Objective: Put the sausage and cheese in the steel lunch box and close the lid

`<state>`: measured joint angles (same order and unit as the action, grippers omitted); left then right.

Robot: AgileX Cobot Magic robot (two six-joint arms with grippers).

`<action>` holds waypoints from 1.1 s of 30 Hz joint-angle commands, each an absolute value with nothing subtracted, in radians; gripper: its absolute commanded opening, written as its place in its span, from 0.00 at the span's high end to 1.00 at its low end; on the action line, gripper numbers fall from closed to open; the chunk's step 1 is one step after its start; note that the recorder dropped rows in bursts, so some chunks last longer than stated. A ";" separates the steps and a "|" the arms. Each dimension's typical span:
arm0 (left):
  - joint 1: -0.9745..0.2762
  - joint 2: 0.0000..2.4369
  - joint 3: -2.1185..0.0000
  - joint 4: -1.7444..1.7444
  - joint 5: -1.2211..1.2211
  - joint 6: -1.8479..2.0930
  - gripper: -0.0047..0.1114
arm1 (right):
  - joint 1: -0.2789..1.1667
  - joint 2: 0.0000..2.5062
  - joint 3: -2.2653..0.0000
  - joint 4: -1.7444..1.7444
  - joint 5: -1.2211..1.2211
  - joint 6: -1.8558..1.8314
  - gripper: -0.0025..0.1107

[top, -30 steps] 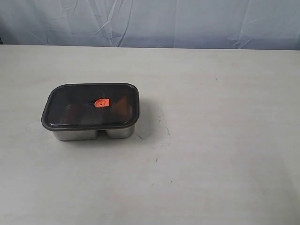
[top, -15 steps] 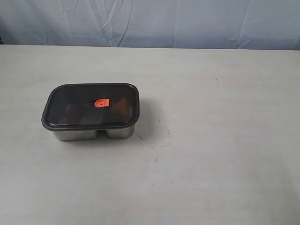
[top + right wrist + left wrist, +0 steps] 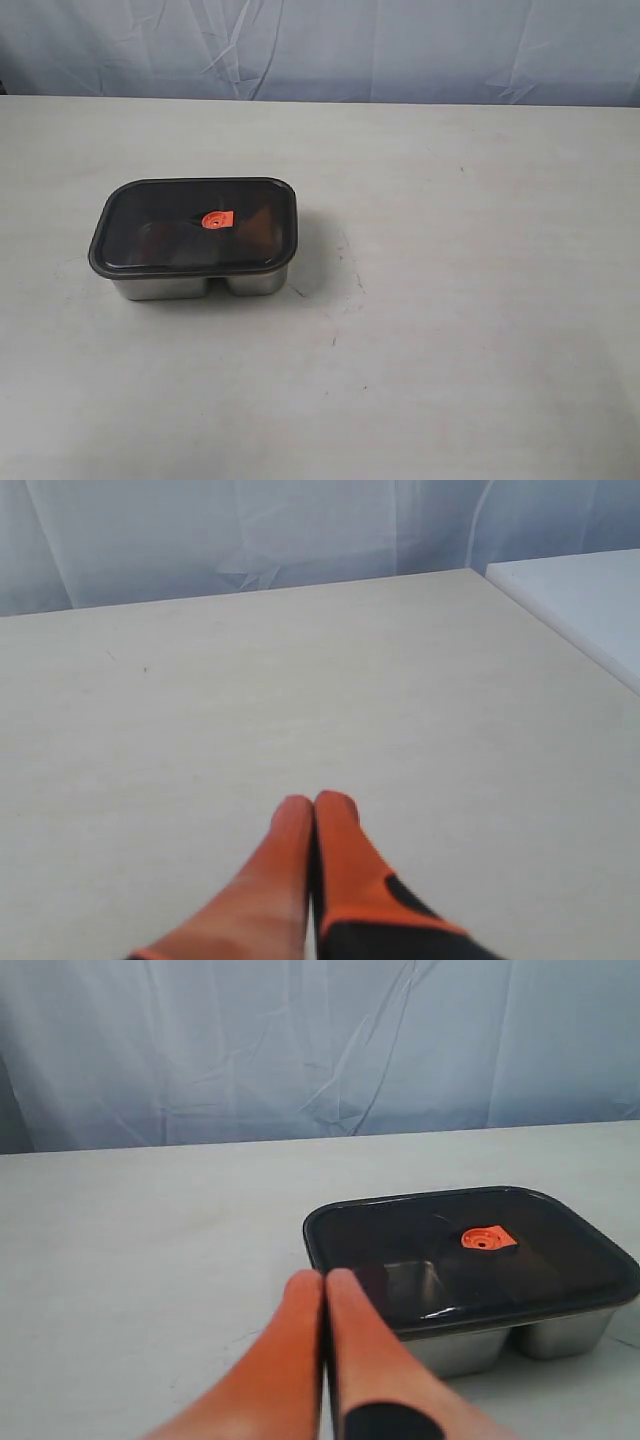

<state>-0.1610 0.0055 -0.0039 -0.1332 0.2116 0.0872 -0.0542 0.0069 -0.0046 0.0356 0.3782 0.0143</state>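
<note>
The steel lunch box (image 3: pixel 190 285) stands left of the table's middle, its dark lid (image 3: pixel 160 215) seated flat on top with the orange-red valve (image 3: pixel 216 220) at its centre. Dim shapes show through the lid; I cannot make out the sausage or the cheese. In the left wrist view the box (image 3: pixel 560 1332) and lid (image 3: pixel 400 1235) lie just beyond my left gripper (image 3: pixel 324 1278), whose orange fingers are pressed together with nothing between them. My right gripper (image 3: pixel 314 802) is likewise shut and empty over bare table. Neither gripper appears in the exterior view.
A wrinkled pale blue cloth (image 3: pixel 400 50) hangs behind the table. The cream tabletop (image 3: pixel 470 300) carries a few small dark marks. A white surface (image 3: pixel 590 600) adjoins the table's edge in the right wrist view.
</note>
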 commanded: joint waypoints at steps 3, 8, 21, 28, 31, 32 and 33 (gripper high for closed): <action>-0.049 0.000 0.000 -0.146 0.232 0.062 0.96 | -0.061 0.000 0.000 0.036 0.363 0.012 0.98; -0.012 0.000 0.000 -0.146 0.229 0.019 0.96 | -0.061 0.000 0.000 0.036 0.363 0.012 0.98; -0.012 0.000 0.000 -0.146 0.228 0.026 0.96 | -0.061 0.000 0.000 0.036 0.366 0.012 0.98; -0.012 0.000 0.000 -0.146 0.228 0.026 0.96 | -0.061 0.000 0.000 0.036 0.366 0.012 0.98; -0.012 0.000 0.000 -0.146 0.228 0.026 0.96 | -0.061 0.000 0.000 0.036 0.366 0.012 0.98; -0.012 0.000 0.000 -0.146 0.228 0.026 0.96 | -0.061 0.000 0.000 0.036 0.366 0.012 0.98; -0.012 0.000 0.000 -0.144 0.228 0.026 0.96 | -0.061 0.000 0.000 0.036 0.366 0.012 0.98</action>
